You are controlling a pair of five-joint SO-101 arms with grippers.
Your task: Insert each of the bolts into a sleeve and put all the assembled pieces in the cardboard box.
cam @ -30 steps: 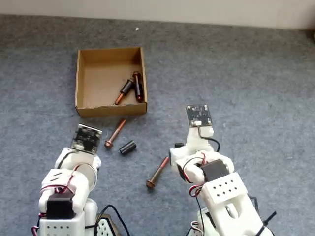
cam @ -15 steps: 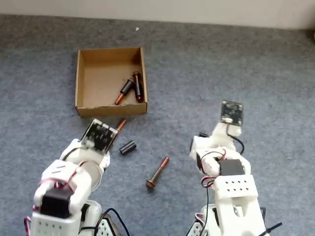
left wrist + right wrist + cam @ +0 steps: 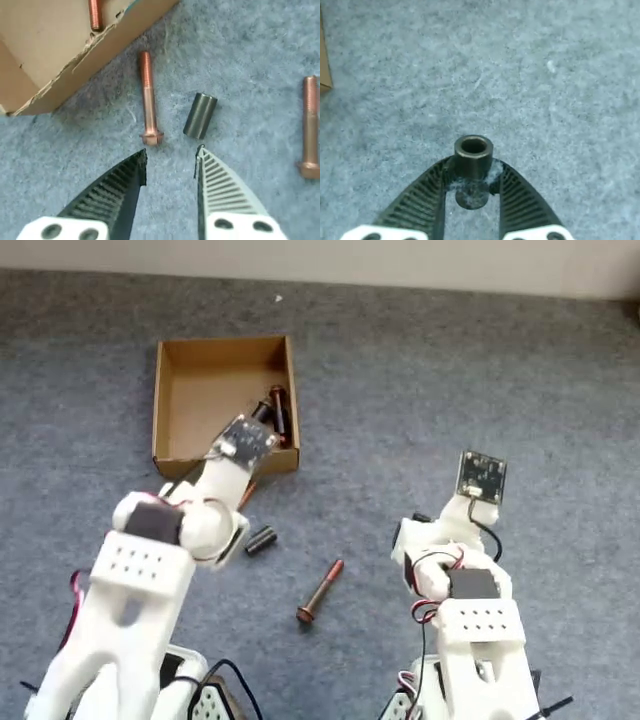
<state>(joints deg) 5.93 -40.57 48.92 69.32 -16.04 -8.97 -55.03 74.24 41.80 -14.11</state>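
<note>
**Operator:** Checking progress: what is complete?

**Technician:** Assembled pieces (image 3: 279, 412) lie inside the cardboard box (image 3: 222, 341). The left arm (image 3: 150, 560) partly hides them, so the count cannot be confirmed.

**Operator:** What remains?

**Technician:** Two bolts are loose on the carpet (image 3: 450, 370): the first bolt (image 3: 148, 97) just beside the box, the second bolt (image 3: 320, 590) between the arms. The loose sleeve (image 3: 200, 115) lies between them. The left gripper (image 3: 171, 154) hovers near the first bolt's head, jaws apart and empty. The right gripper (image 3: 473, 169) is clamped on the held sleeve (image 3: 473, 148). By this evidence, two insertions and two placements remain.
</note>
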